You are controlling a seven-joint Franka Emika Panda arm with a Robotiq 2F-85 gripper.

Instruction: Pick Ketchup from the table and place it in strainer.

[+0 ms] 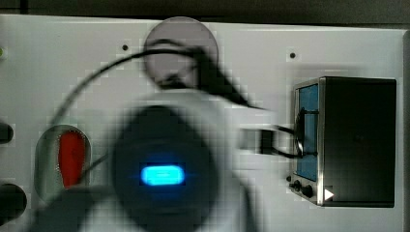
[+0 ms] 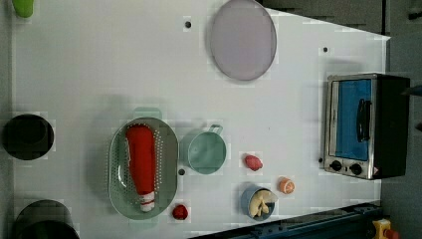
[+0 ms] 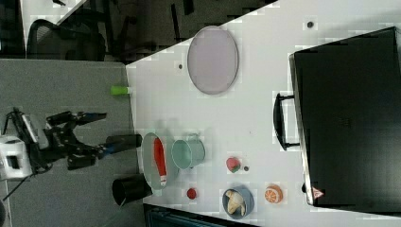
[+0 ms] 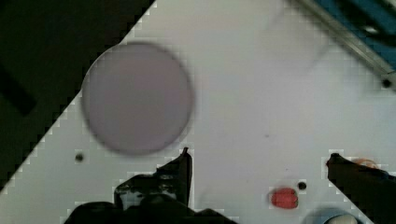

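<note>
The red Ketchup bottle lies lengthwise inside the mint-green strainer, its whitish label end toward the left view's bottom. The top view shows the Ketchup as a red shape in the strainer at the top view's left. In the right view the Ketchup rests in the strainer. My gripper is open with nothing between its fingers, held high over the white table and apart from the bottle. My blurred arm covers the middle of the top view.
A green cup stands right beside the strainer. Nearby lie a strawberry-like piece, a small round red piece, an orange slice and a blue bowl. A grey plate and a toaster oven stand further off.
</note>
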